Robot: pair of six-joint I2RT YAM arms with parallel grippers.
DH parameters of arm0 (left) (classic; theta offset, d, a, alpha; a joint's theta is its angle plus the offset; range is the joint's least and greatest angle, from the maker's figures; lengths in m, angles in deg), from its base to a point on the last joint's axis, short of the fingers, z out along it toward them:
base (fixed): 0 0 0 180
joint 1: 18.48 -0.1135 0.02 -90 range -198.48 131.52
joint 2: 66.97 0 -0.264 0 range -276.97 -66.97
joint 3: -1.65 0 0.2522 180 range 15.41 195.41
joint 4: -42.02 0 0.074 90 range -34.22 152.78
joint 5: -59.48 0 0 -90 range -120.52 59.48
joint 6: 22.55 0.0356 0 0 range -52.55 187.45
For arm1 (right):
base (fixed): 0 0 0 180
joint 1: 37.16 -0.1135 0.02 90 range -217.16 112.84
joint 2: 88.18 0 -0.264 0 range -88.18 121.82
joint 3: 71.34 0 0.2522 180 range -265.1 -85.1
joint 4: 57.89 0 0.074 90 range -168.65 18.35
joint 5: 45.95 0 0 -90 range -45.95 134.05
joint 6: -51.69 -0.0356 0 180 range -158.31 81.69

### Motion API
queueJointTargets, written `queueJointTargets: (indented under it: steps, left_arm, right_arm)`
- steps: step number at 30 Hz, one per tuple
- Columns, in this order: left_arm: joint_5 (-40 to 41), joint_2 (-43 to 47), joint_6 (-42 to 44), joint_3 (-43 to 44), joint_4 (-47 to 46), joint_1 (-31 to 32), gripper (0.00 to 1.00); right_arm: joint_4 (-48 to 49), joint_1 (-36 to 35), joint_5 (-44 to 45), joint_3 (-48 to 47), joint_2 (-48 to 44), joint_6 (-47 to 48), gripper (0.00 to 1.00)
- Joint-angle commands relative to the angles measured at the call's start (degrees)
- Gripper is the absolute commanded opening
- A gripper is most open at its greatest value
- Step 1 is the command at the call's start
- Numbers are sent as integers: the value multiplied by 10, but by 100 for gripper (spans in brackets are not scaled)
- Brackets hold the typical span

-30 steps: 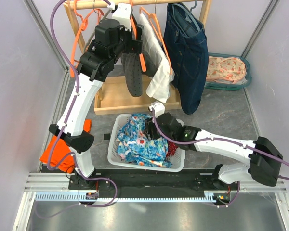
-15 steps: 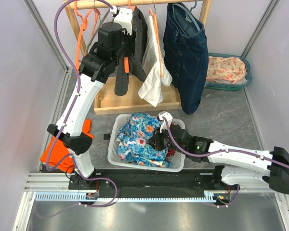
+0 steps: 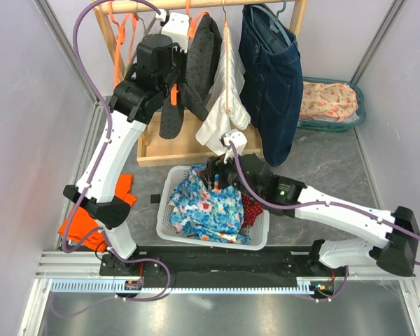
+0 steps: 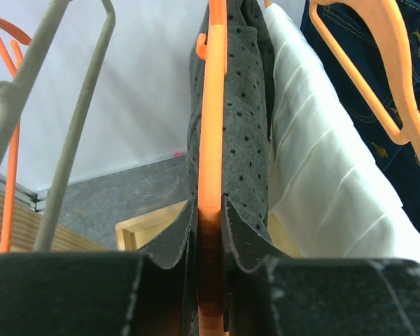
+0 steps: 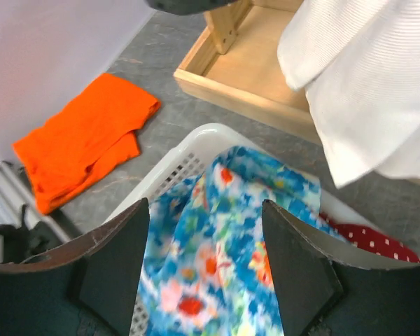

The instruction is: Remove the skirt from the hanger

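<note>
The skirt (image 3: pixel 199 59) is dark grey with black dots and hangs on an orange hanger (image 3: pixel 175 93) at the rail, tilted out to the left. My left gripper (image 3: pixel 178 73) is at its side. In the left wrist view the gripper (image 4: pixel 210 210) is shut on the hanger (image 4: pixel 211 140), with the skirt (image 4: pixel 245 119) draped along both sides of the bar. My right gripper (image 3: pixel 213 171) hovers open over the white basket (image 3: pixel 164 203). In the right wrist view this gripper (image 5: pixel 204 206) holds nothing, and a blue floral garment (image 5: pixel 217 231) lies below it.
A white garment (image 3: pixel 224 105) and dark jeans (image 3: pixel 273 77) hang to the right of the skirt. The wooden rack base (image 3: pixel 189 143) sits behind the basket. An orange cloth (image 3: pixel 84 224) lies on the floor at left. A teal tray (image 3: pixel 329 101) stands at right.
My left gripper has shut on the orange hanger, and the skirt has swung to the left. My right gripper rose from the basket toward the rack and opened.
</note>
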Motion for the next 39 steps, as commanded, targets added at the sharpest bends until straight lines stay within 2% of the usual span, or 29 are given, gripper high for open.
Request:
queueJointTargets:
  steps: [1,7,14,16,20,27,32,39]
  left_arm:
    - [10,34,28,-2,-39,1,13]
    - [11,58,45,-38,-64,0,2]
    - [8,71,57,-47,-77,0,2]
    - [5,73,58,-34,-78,0,2]
    - [0,68,62,0,-78,1,2]
    - [-36,98,58,19,-78,2,2]
    - [-57,127,45,16,-67,5,2]
    - [-84,167,32,2,-56,14,2]
  right_arm:
    - [40,9,22,-2,71,51,73]
    - [67,30,1,24,119,44,66]
    - [72,33,-69,122,40,-44,33]
    - [77,32,-78,149,26,-67,27]
    - [101,32,-75,221,18,-113,25]
    - [104,53,-32,254,81,-157,27]
    - [96,119,-14,257,132,-143,25]
    - [78,158,-39,257,107,-108,26]
